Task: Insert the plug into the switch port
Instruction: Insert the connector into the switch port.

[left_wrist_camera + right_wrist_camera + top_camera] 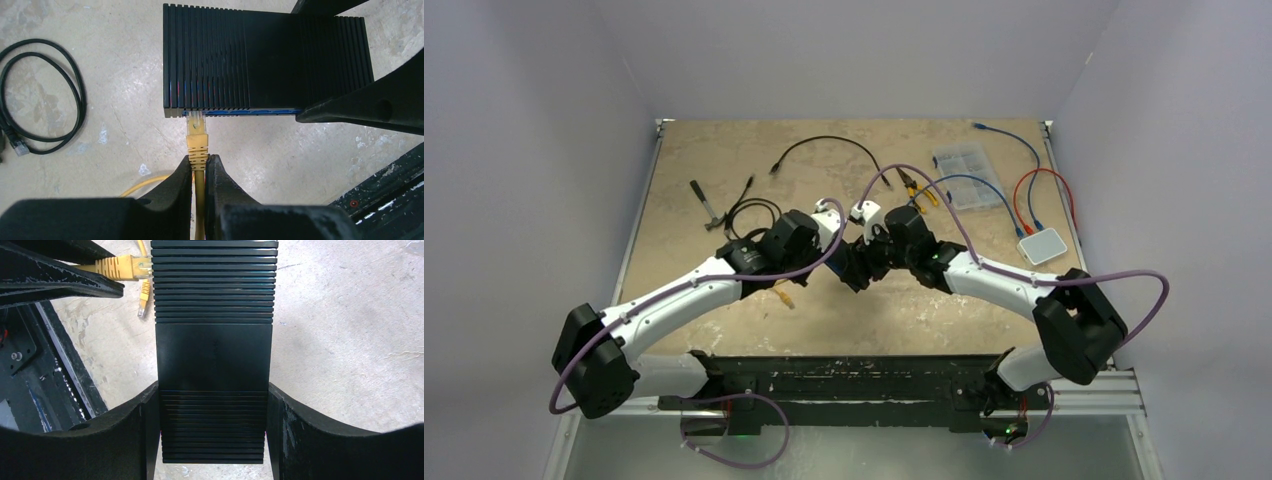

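Mid-table, our left gripper (pixel 199 172) clenches the yellow plug (pixel 196 134) by its boot, tip at the front edge of the switch (pixel 250 55), which our right gripper (pixel 214 395) grasps across its sides.

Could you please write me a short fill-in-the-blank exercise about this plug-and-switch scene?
1. The left gripper pinches the ____ network cable just behind its clear plug.
2. The right gripper clamps the ____ ribbed plastic switch box by its sides.
3. A loose coiled ____ cable lies on the beige table.
Missing: yellow; black; black.
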